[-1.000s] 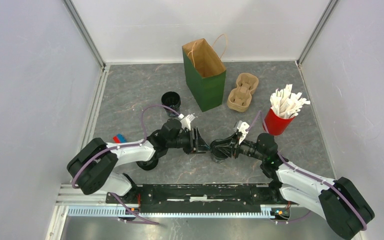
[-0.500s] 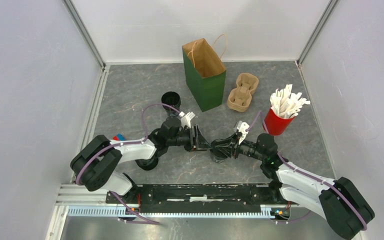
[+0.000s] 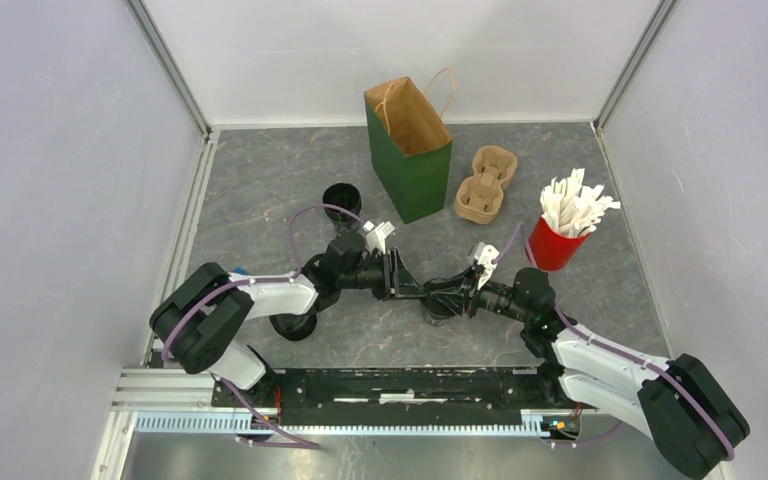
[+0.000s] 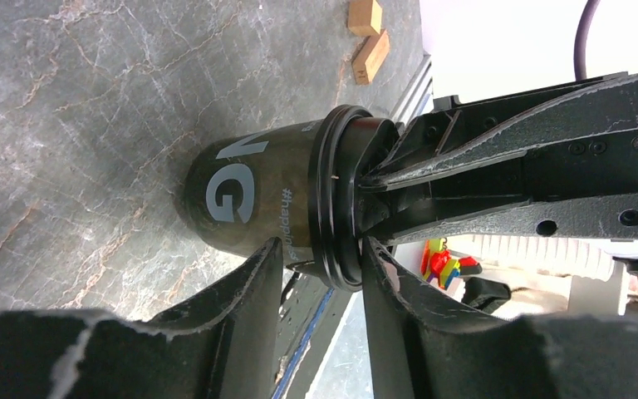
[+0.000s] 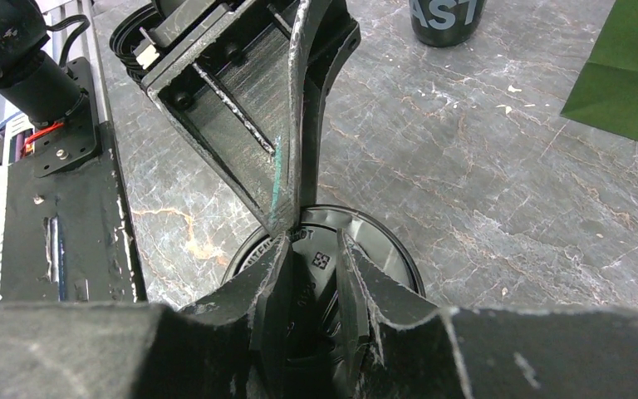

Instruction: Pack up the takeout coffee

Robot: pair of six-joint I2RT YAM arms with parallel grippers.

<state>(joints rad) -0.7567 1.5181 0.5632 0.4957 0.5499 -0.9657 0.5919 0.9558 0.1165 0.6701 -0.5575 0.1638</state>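
Well, the right claw [image 5: 311,249] was nearly shut, pinching the lid [image 5: 378,245] of one coffee cup [image 4: 241,195] from above. I think it held the cup steady so the other arm could take its lid off. The left claw [image 4: 324,247] was about half open, one finger on each side of the lid's edge; I could not tell if it squeezed. The cup stood on the table [image 3: 260,180] between both arms, well apart from the open green bag [image 3: 415,175] at the back. A second cup [image 3: 341,203] stood near the bag.
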